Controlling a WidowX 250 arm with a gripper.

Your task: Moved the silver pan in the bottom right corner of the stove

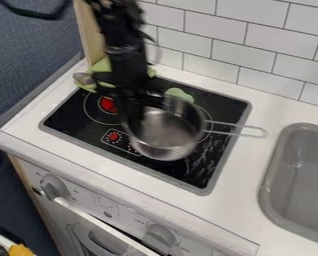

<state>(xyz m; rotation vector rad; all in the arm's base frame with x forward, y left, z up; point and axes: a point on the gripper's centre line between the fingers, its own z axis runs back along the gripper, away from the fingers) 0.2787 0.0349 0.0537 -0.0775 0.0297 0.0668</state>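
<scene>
So from where I'm sitting at the remote end, the arm (127, 60) comes down from the top edge, left of center, and the claw (140, 111) is right at the upper left side of the silver pan (165, 132). It's all dark and smeary there, so I honestly can't tell if the claw is apart, together or clamped on the rim.

The pan sits around the middle of the frame, over the central part of the black stove (75, 117), with its open top facing up. Its wire handle (235, 125) points to the right, past the stove's right edge and over the white surface (255, 175), toward the gray sink (302, 175) at the right side of the frame. The stove's bottom right corner is below the pan and a bit to the right. Can't tell if the pan's bottom is touching the glass.

Left of the pan there's a red burner spot (108, 104), with a smaller red mark (113, 136) below it. A light green piece (180, 94) pokes out just behind the pan, and another green thing (100, 66) is at the stove's upper left, behind the arm. White tiles (215, 27) run across the top right, and two knobs (53, 187) are on the front panel, lower left and bottom center.
</scene>
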